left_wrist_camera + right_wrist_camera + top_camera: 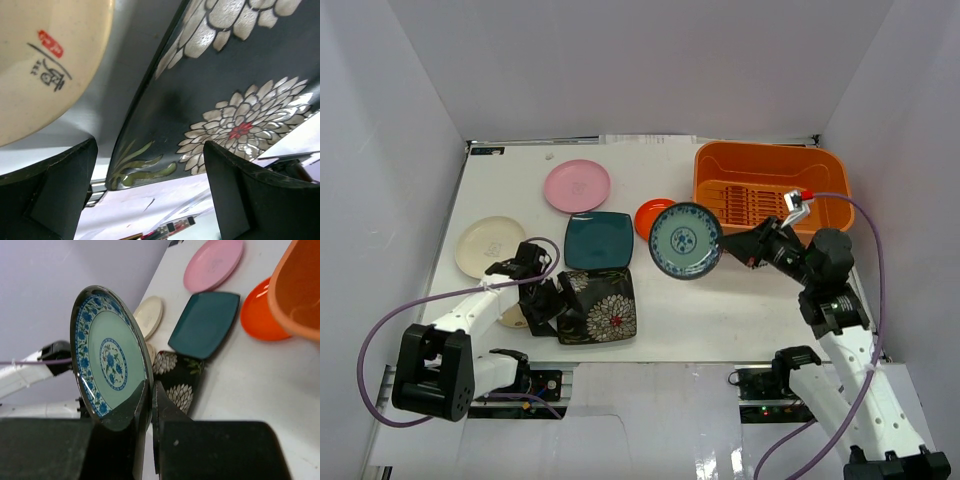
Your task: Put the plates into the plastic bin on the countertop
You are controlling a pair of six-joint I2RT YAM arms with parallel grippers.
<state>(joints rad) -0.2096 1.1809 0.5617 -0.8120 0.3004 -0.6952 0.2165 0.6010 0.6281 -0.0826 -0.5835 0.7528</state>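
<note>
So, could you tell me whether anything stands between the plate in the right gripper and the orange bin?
Nothing visible does. The right gripper holds the blue-green plate raised beside the bin; the orange-red dish lies lower, on the countertop.

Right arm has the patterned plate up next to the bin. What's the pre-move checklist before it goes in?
1. Grip: the right claw is shut on the rim of the blue-green patterned plate, which is lifted and held with its face tilted up. ok
2. Landing spot: the visible ribbed floor of the orange bin is bare. ok
3. Plate height over the bin's near-left wall: cannot tell from these views.
4. Orange-red dish: it lies beside the bin, close to the held plate. Whether they touch: cannot tell.
5. Left claw: it is open astride the edge of the dark flowered plate, far from the bin. ok
</note>
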